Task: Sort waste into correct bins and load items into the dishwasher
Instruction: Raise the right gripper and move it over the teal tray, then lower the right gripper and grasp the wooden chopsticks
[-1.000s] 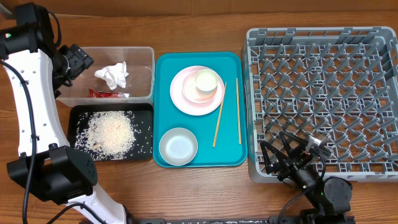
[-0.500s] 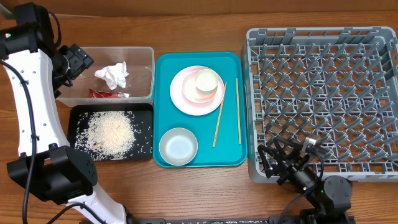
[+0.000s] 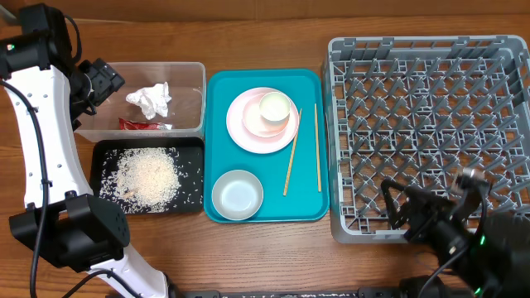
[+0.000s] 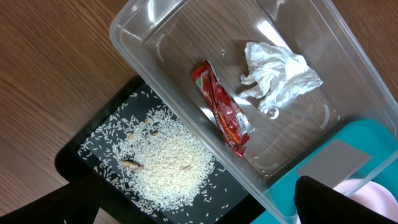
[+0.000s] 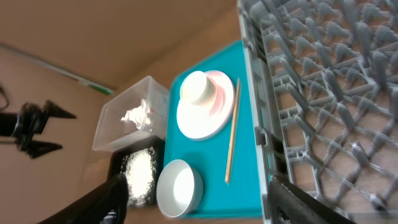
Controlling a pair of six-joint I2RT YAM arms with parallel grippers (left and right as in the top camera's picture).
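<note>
At upper left I see the clear tub (image 3: 187,76) holding the white tissue (image 3: 150,100) and red wrapper (image 3: 145,125). The black tray (image 3: 105,150) just below it carries the rice (image 3: 147,175). The teal tray (image 3: 217,84) at centre bears stacked plates (image 3: 243,126) topped by the cup (image 3: 275,109), the bowl (image 3: 237,194) lower down, and two chopsticks (image 3: 291,153) at its right. The grey rack (image 3: 431,124) fills the right, and my right gripper (image 3: 396,211) is at its lower edge.
</note>
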